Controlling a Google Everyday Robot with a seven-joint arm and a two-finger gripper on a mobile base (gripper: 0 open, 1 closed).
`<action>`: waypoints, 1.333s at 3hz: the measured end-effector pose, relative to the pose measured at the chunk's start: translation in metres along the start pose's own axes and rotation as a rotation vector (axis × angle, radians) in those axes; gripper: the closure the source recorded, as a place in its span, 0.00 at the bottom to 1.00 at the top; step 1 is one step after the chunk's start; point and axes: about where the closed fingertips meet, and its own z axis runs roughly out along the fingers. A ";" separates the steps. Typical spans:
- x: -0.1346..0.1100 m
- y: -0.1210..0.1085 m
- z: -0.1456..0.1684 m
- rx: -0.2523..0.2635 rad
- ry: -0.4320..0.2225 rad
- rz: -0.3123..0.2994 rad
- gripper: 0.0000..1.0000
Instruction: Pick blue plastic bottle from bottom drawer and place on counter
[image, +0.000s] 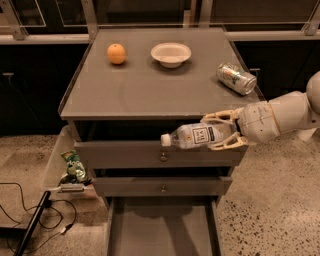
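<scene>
My gripper (221, 131) comes in from the right and is shut on the blue plastic bottle (194, 136), a clear bottle with a white cap and a pale label. It holds the bottle on its side, cap to the left, in front of the top drawer and just below the counter's front rim (150, 116). The bottom drawer (161, 232) stands pulled open below, its flat grey floor bare. The counter (145, 80) is the cabinet's grey top.
On the counter sit an orange (116, 53), a white bowl (171, 53) and a dented green-and-silver can (235, 78) at the right edge. A side bin with a green packet (73, 167) hangs on the cabinet's left. Cables (30, 220) lie on the floor.
</scene>
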 end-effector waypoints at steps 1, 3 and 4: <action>-0.016 -0.015 0.003 -0.038 -0.010 -0.064 1.00; -0.088 -0.104 0.014 -0.180 -0.058 -0.250 1.00; -0.102 -0.145 0.041 -0.187 -0.111 -0.240 1.00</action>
